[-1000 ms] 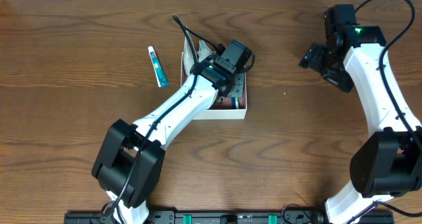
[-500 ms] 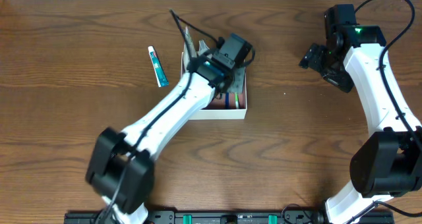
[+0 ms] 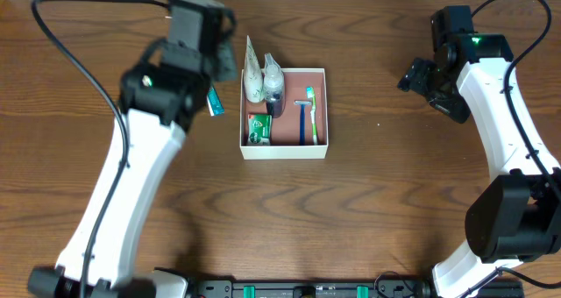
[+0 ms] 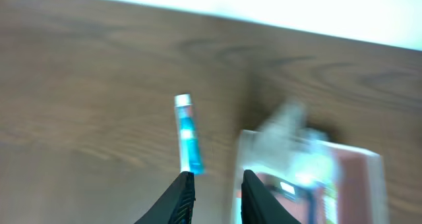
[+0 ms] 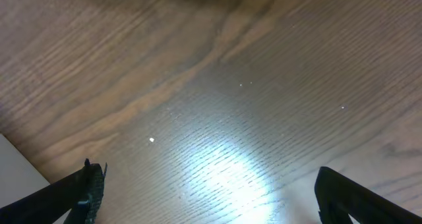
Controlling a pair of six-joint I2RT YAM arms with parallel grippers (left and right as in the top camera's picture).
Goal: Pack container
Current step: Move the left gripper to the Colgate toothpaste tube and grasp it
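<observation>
The dark fingers of the left gripper [image 4: 217, 188] are held narrowly parted, empty, above a slim blue tube [image 4: 186, 135]. The right gripper [image 5: 210, 188] is spread wide, empty, over the grained wooden table [image 5: 231, 85]. The square, white-walled container [image 3: 285, 152] is set mid-table.

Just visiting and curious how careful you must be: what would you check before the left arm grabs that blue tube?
1. Tube lies free on the table, outside the box: ok.
2. Left pincer empty, with a narrow gap: ok.
3. Pincer centred on tube: not ok, the tube sits left of the gap.
4. Left wrist view sharp: not ok, blurred.
5. Room in box: ok, bare floor beside the toothbrush.
6. Right pincer out of the way: ok, open over bare wood.
</observation>
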